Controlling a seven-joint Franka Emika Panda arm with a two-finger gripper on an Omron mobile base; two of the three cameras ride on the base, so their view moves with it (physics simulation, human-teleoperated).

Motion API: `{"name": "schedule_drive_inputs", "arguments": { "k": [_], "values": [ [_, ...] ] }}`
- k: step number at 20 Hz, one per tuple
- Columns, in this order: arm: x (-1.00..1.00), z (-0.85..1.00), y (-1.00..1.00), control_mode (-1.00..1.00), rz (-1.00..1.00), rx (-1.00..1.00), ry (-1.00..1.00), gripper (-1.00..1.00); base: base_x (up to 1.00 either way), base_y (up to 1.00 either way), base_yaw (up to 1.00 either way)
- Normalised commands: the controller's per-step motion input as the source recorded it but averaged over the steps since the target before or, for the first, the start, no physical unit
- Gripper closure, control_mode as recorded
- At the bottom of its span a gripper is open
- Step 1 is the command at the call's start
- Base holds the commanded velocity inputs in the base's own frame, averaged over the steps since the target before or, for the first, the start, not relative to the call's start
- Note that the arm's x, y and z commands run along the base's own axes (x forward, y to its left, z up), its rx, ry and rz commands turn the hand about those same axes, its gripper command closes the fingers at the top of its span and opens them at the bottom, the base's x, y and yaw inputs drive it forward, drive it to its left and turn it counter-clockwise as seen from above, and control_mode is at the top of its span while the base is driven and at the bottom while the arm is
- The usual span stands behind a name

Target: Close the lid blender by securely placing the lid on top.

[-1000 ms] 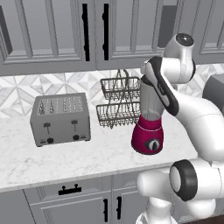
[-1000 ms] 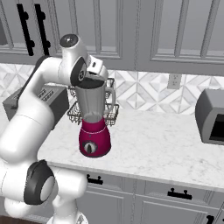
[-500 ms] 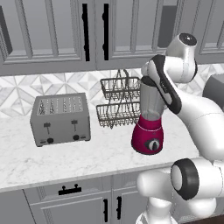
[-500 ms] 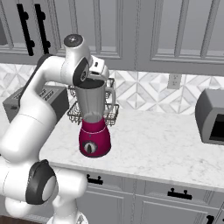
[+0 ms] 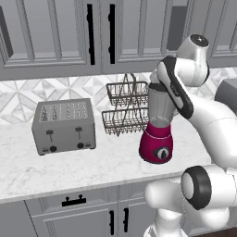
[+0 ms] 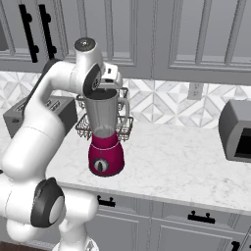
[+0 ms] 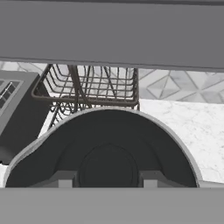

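Black round domed lid [image 7: 107, 151] is seen seated in the mouth of the clear-jarred, magenta-based blender [image 6: 104, 142] on the white marble table [image 6: 186, 162]. The tool [image 7: 107, 181] is held just above it, fingers apart beside the centre knob.

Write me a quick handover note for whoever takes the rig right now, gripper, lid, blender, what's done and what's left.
Gripper: right over the blender jar mouth; fingers flank the lid; whether they clamp it, cannot tell.
Blender: upright on the counter, wire rack behind it, toaster off to one side.
Done: lid brought to the jar top.
Left: confirm it is seated flat, release, lift clear.
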Motion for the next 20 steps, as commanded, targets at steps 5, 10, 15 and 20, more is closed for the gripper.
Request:
{"name": "schedule_drive_inputs", "arguments": {
  "k": [5, 10, 15, 20],
  "values": [
    [0.0, -0.55, 0.0, -1.0, 0.15, -0.07, 0.04, -1.0, 0.0, 0.0, 0.0],
    [-0.24, -0.35, 0.0, -1.0, 0.13, -0.04, 0.03, -1.0, 0.0, 0.0, 0.0],
    [-0.7, -0.19, -0.01, -1.0, 0.06, -0.03, 0.01, -1.0, 0.0, 0.0, 0.0],
    [-0.93, -0.06, -0.19, -1.0, 0.01, 0.0, 0.0, -1.0, 0.0, 0.0, 0.0]
  ]
}}
